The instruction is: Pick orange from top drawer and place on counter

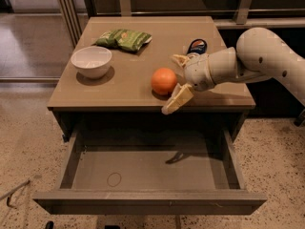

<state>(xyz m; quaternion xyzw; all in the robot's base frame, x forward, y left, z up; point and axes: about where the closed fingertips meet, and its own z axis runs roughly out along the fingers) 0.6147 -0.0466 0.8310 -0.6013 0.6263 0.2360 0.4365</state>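
The orange (162, 80) sat on the counter (128, 87), near the front edge and right of the middle. The top drawer (152, 168) stood pulled out below it, showing only a faint ring mark (114, 179) on its floor. The gripper (172, 84) was at the orange's right side, reaching in from the right with its fingers spread wide. One finger sat behind the fruit and the other slanted down past the counter's edge. They flanked the orange without clamping it, and I could not tell whether either one touched it.

To my eye this was the tail of the placing step: the fruit looked to be resting on its own weight and the grip was off. What remained, I judged, was to draw the arm back to the right. It would need to go gently, since a round fruit that close to the edge could roll into the open drawer if a finger brushed it. The white bowl (91, 61) and green packet (123, 38) were well apart to the left. A small dark object (197, 46) lay just behind the wrist.
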